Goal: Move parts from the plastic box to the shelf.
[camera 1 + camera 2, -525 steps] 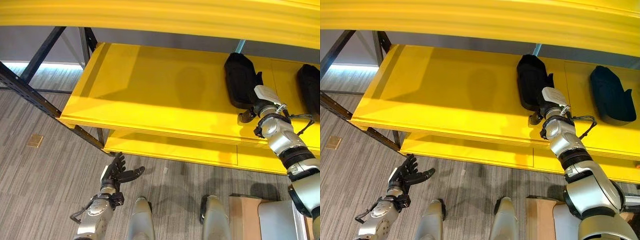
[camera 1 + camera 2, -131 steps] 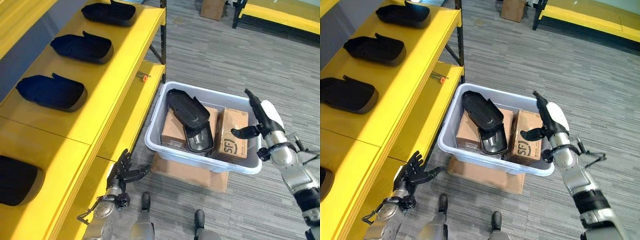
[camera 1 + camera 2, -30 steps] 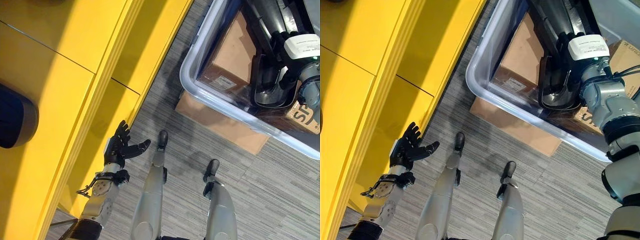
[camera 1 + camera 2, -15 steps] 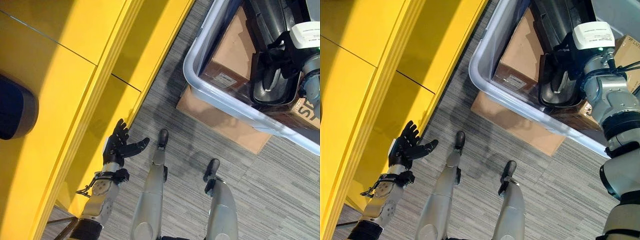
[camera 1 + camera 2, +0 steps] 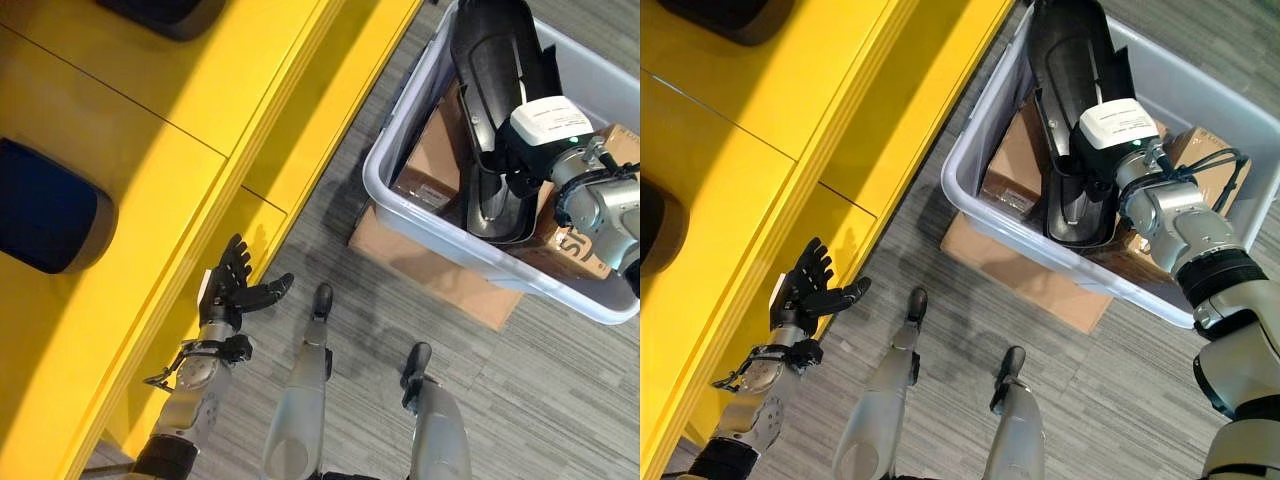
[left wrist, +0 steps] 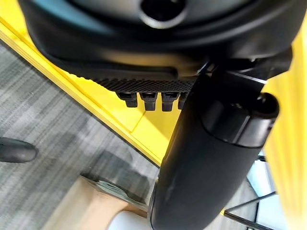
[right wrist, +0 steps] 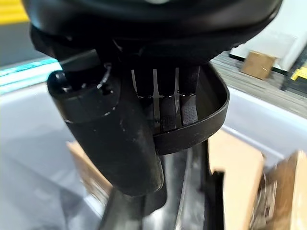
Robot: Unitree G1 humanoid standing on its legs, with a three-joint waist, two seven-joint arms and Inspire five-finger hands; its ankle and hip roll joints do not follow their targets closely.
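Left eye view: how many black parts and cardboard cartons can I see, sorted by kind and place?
Black moulded plastic parts in the grey plastic box: 2, the upper in the right hand.
Black moulded parts on the yellow shelf: 2.
Brown cardboard cartons in the box: 2.
Total: 6.

Bright, uneven light falls on the yellow shelf, its upper board glowing, with a soft shadow band along the front edge below it. Beyond the shelf the carpeted floor looks duller. In the wrist views, the close hands are blurred.
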